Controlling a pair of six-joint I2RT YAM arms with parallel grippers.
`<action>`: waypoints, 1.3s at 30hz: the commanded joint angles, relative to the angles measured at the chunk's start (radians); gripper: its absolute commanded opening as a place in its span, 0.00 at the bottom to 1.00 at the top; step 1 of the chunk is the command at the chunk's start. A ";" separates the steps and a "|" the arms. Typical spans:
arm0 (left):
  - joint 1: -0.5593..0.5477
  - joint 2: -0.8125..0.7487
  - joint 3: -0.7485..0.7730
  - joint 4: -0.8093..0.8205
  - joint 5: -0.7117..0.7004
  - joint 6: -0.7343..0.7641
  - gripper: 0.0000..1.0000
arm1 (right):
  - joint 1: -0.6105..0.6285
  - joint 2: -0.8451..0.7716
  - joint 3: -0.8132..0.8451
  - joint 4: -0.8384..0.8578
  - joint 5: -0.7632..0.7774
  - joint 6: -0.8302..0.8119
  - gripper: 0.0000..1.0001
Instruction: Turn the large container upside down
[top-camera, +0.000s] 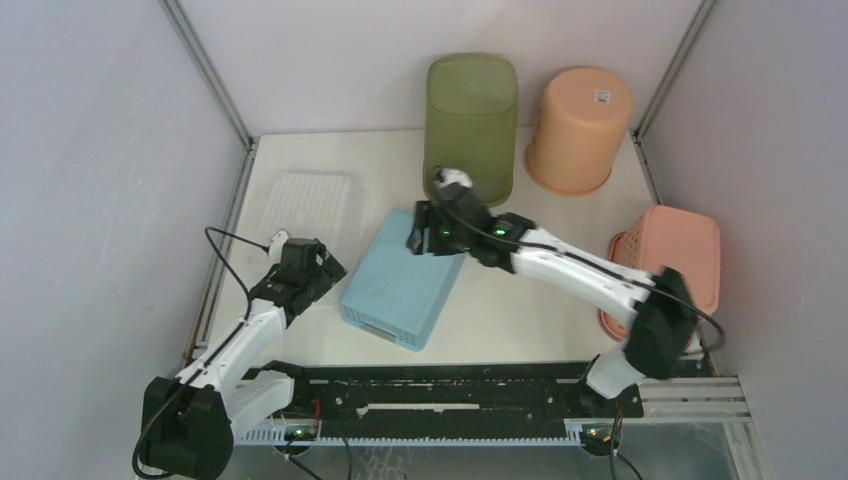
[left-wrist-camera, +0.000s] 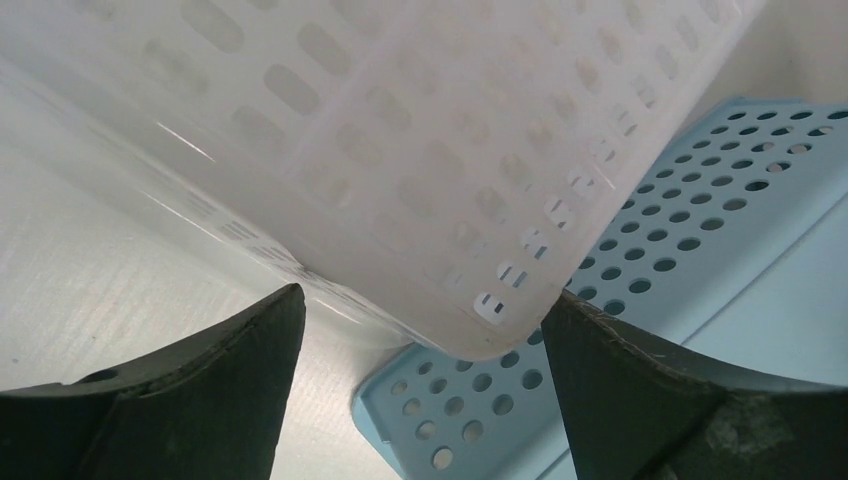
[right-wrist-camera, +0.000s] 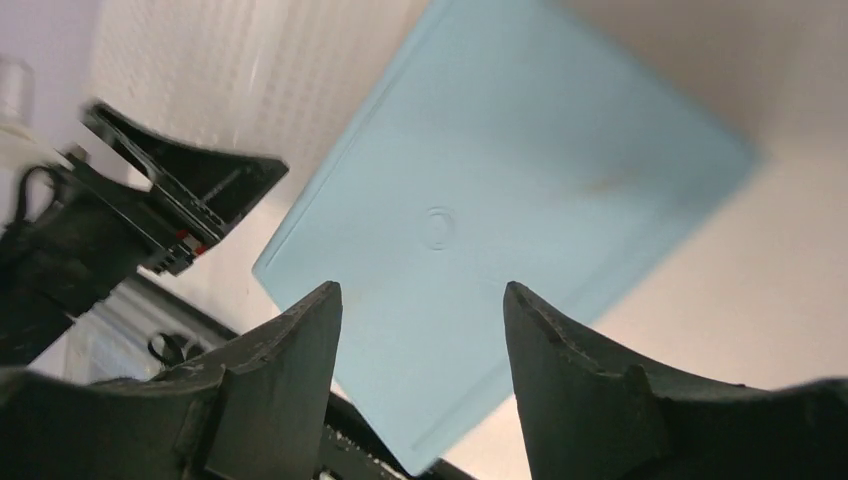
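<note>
A light blue perforated container (top-camera: 400, 285) lies bottom up in the middle of the table, its flat base facing up. It also shows in the right wrist view (right-wrist-camera: 500, 200) and in the left wrist view (left-wrist-camera: 700, 220). My right gripper (top-camera: 418, 230) is open and empty above the container's far end, and in its own view (right-wrist-camera: 420, 300) the jaws stand wide over the flat base. My left gripper (top-camera: 325, 265) is open and empty beside the container's left edge; its own view (left-wrist-camera: 420, 330) shows it near the container's corner.
A white perforated basket (top-camera: 305, 205) lies bottom up at the left, close over the left gripper (left-wrist-camera: 400, 150). A green bin (top-camera: 472, 115) and an orange bucket (top-camera: 580, 125) stand inverted at the back. A pink basket (top-camera: 675, 255) sits at the right edge.
</note>
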 joint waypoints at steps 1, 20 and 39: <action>0.022 0.004 0.072 0.020 0.014 0.027 0.91 | -0.057 -0.265 -0.215 -0.109 0.194 0.022 0.68; 0.130 -0.050 0.063 0.019 0.004 0.021 0.92 | -0.166 0.151 -0.293 0.401 -0.155 0.216 0.50; 0.266 0.120 0.249 0.114 0.165 0.044 0.91 | -0.166 0.302 0.097 0.386 -0.175 0.131 0.60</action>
